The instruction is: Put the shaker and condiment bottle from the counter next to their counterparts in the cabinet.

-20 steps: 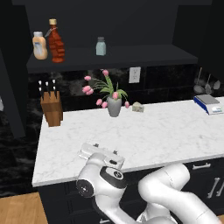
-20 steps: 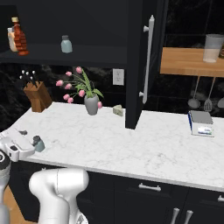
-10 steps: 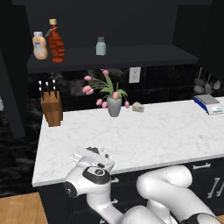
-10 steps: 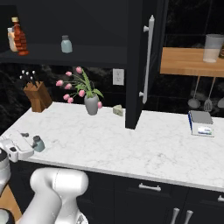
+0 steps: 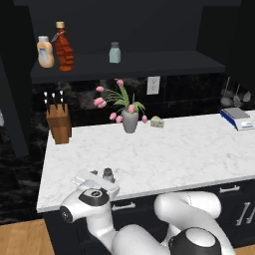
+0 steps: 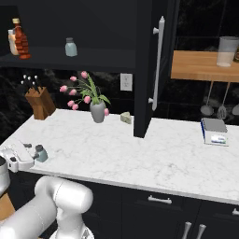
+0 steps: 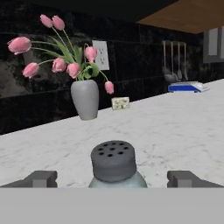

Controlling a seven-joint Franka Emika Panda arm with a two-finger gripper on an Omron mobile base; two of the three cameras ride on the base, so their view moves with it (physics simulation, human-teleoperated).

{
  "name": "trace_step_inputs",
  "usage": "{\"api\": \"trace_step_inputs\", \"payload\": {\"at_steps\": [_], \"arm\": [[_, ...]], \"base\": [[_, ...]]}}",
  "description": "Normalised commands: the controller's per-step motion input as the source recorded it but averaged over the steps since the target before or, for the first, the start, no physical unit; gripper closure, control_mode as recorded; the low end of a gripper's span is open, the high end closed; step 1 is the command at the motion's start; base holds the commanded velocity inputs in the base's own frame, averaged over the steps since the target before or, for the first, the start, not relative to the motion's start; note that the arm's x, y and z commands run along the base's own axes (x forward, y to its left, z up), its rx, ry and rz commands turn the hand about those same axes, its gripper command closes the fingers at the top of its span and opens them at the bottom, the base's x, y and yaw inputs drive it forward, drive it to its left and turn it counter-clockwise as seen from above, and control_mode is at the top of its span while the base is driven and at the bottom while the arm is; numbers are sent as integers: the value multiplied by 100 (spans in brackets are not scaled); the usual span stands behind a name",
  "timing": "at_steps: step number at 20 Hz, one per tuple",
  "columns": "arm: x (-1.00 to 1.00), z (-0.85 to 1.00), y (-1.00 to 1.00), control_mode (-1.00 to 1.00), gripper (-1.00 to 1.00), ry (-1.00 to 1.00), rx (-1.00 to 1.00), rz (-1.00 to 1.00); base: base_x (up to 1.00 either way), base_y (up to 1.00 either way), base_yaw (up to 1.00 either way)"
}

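The shaker stands near the tabletop's front-left edge, its lower body cut off in the hand view. The hand has its fingers apart, one at 9 and one at 3 o'clock of the cap, not touching. Half a second ago the arm's elbow sat further right. The condiment bottle stands in the cabinet.

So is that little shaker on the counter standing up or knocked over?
Upright: the shaker stands on the counter, holed cap on top, between the open gripper fingertips.
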Motion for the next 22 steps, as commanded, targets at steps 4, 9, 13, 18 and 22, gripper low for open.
{"api": "trace_step_inputs", "payload": {"at_steps": [4,9,13,18,22], "arm": [[22,-38,1,-100,-100,1,0,-5],[6,-11,0,-100,-100,0,0,-6],[0,0,0,-100,-100,0,0,-7],[0,0,-2,-100,-100,2,0,-8],[0,0,-8,-100,-100,6,2,-9]], "base": [[0,0,0],[0,0,0],[0,0,0],[0,0,0],[0,0,0]]}}
